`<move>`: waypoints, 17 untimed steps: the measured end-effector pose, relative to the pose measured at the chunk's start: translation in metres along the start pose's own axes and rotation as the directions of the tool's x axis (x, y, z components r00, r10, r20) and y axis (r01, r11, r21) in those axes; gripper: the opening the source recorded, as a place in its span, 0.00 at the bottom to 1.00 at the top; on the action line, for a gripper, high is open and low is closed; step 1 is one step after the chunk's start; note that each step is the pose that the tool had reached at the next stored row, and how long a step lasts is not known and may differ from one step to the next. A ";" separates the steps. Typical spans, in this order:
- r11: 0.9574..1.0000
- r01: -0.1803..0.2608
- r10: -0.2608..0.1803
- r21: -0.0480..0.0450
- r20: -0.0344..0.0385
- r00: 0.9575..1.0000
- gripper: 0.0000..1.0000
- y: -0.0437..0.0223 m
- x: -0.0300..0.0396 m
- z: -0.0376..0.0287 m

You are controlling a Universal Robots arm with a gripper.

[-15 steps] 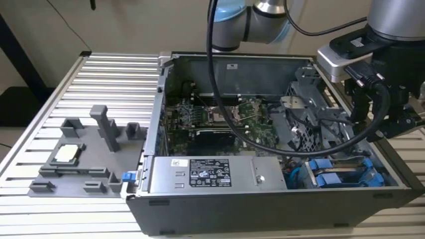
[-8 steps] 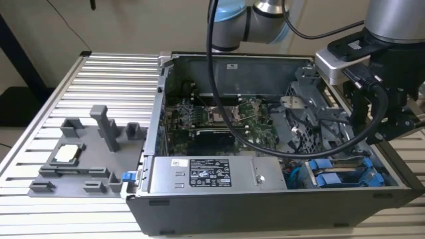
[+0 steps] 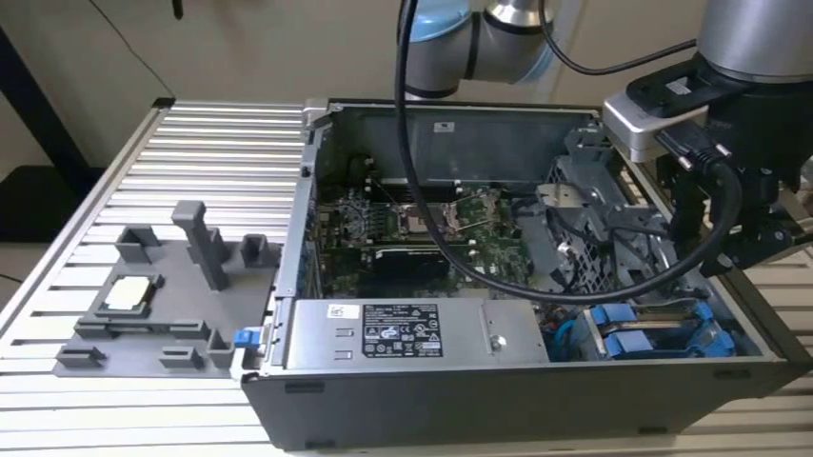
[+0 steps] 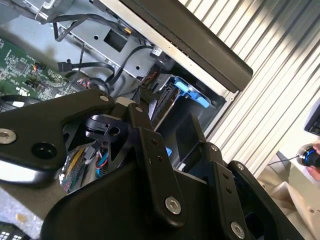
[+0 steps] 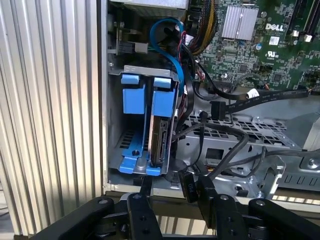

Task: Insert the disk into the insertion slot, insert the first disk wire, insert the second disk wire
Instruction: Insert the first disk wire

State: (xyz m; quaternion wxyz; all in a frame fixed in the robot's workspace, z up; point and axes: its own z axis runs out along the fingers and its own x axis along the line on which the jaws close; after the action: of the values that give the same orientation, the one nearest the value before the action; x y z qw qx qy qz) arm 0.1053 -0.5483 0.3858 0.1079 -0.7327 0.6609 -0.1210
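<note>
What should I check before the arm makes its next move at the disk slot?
1. Disk seated in the slot: ok, it stands inside.
2. Black plug joined to the disk: not ok, it hangs loose.
3. Gripper near the plug: ok, right beside it.
4. Black cables out of the way: not ok, several hang beside the slot.
5. Plug turned the right way: cannot tell.

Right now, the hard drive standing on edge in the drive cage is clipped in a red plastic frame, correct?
Not quite: the frame is bright blue, not red. The first wrist view shows it on the hard drive, which does stand on edge in the drive cage.
</note>
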 end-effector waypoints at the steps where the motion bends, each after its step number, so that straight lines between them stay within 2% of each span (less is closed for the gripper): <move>1: 1.000 0.000 0.000 0.000 0.000 1.000 0.49 0.0000 0.0000 0.0000; 7: 1.000 0.000 0.000 0.000 0.000 1.000 0.49 0.0040 -0.0023 -0.0013; 14: 1.000 0.000 0.000 0.000 0.000 1.000 0.49 0.0039 -0.0032 -0.0013; 15: 1.000 0.000 0.000 0.000 0.000 1.000 0.47 0.0039 -0.0032 -0.0013; 17: 1.000 0.000 0.000 0.000 0.000 1.000 0.34 0.0039 -0.0032 -0.0013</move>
State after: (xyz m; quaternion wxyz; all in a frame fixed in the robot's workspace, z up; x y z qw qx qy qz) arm 0.1009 -0.5455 0.3857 0.1077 -0.7327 0.6609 -0.1212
